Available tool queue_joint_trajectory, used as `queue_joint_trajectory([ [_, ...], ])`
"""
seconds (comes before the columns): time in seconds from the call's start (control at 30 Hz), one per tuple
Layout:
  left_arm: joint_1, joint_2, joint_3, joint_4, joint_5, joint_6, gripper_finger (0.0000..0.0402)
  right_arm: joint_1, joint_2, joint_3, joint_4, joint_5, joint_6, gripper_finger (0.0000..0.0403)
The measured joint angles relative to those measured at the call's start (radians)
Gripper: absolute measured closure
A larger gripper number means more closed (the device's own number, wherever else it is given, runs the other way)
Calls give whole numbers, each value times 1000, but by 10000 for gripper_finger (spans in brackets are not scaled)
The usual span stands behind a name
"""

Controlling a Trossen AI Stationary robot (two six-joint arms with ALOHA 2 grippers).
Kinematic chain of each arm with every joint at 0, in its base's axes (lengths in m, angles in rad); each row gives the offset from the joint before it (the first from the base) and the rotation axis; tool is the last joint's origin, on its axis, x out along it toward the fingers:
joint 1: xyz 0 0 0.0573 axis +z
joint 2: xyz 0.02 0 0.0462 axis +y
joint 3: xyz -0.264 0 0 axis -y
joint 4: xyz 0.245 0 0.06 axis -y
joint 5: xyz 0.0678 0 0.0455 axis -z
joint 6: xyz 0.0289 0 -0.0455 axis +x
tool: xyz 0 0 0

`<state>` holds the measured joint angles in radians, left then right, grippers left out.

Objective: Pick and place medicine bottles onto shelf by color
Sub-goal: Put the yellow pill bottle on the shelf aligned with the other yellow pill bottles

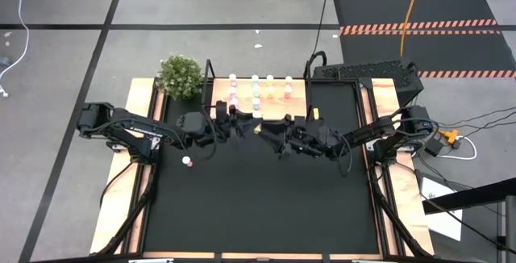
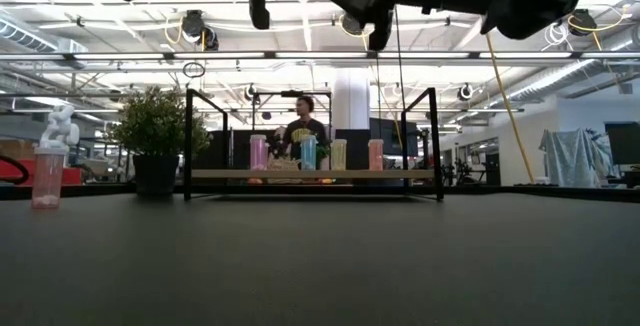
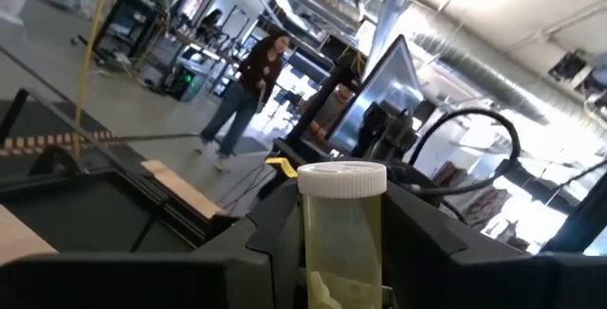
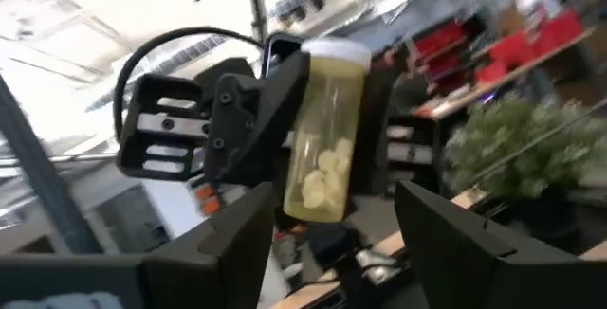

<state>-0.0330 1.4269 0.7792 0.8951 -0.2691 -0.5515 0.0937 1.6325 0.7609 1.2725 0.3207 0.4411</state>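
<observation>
A yellow bottle (image 3: 341,238) with a white cap and pale pills inside is in my left gripper (image 3: 341,262), high above the table's middle (image 1: 256,126). It also shows in the right wrist view (image 4: 327,138). My right gripper (image 4: 346,252) is open and faces the left one from the table's right (image 1: 272,131); its fingers stand either side of the bottle's base, apart from it. The shelf (image 1: 300,93) at the far edge holds several bottles in colour columns (image 2: 308,153). A pink bottle (image 1: 187,161) stands on its base on the mat at the left (image 2: 47,176). My left gripper pinches the yellow bottle's body (image 3: 318,252) between its two fingers (image 3: 275,243), below the cap. The fingers come about level from the table's left. The bottle is lifted clear, nearly upright, cap (image 3: 341,178) on top.
A potted plant (image 1: 180,75) stands left of the shelf. A big black box with a mesh top lies beyond the far right corner. Wooden rails (image 1: 113,214) run along both sides of the black mat. A person (image 2: 303,126) stands in the room behind the shelf.
</observation>
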Motion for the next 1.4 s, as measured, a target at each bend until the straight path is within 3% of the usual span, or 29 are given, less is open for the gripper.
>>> queue_joint_trajectory([
  [0.27, 0, 0, 0, -1, 22, 77, 275, -66, 0, 0, -16, -185, 189, 184],
  [0.67, 0, 0, 0, -3, 30, 103, 275, -126, 0, 35, -46, -400, 212, 251],
  [1.17, 0, 0, 0, -10, 36, 98, 272, -139, 0, 67, -115, -427, 183, 311],
  [1.4, 3, -10, -1, -90, 107, 117, 198, -138, 0, 66, -131, -423, 65, 303],
])
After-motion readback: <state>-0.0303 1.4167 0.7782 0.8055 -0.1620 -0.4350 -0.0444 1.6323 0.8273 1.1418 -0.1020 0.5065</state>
